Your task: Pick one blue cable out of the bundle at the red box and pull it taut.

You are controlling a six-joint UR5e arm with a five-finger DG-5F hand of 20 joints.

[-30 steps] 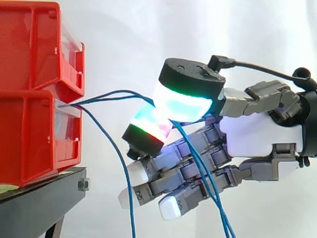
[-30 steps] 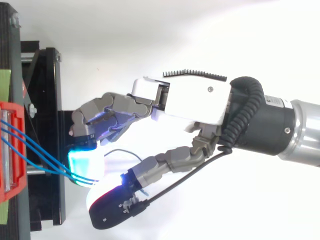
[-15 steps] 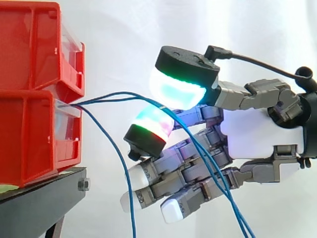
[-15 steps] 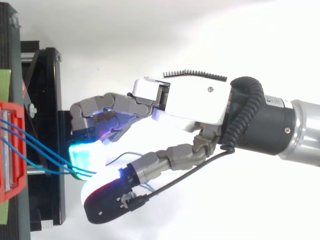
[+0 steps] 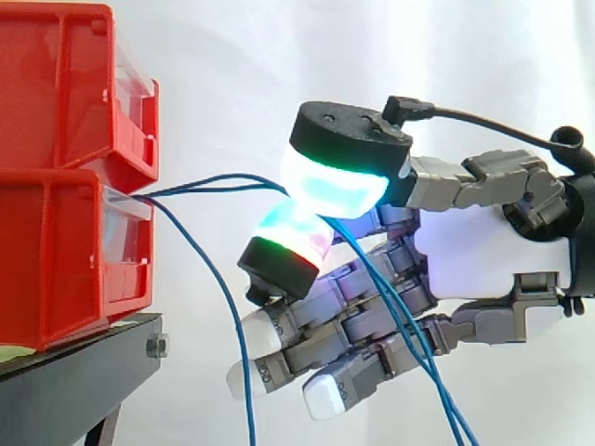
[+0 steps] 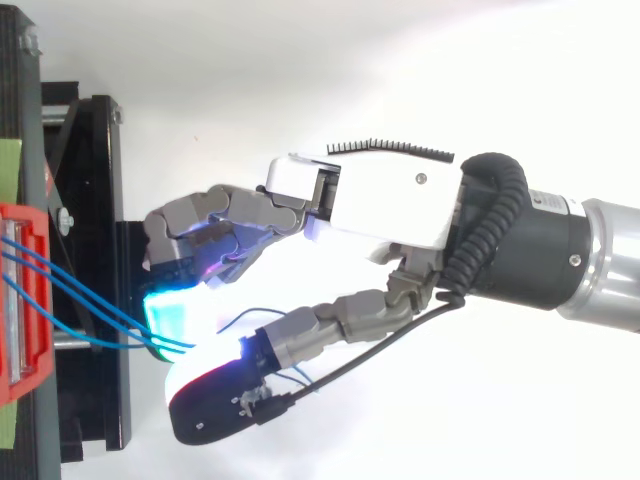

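Observation:
Blue cables come out of the lower red box at the left. Two of them run right and pass between the glowing thumb pad and a glowing finger pad of my hand, then drop to the lower right. The two pads are pressed together on these cables, which sag only slightly. A third blue cable hangs loose from the box straight down. In the top view the cables lead from the red box into the pinch of the hand.
A second red bin is stacked on the lower one. Both stand on a black stand at the left. A white curtain hangs behind, with open space to the right and below the hand.
The thumb pad had lifted off the finger pad half a second ago; now the two pads are pressed together again on the cables. The arm has barely shifted.

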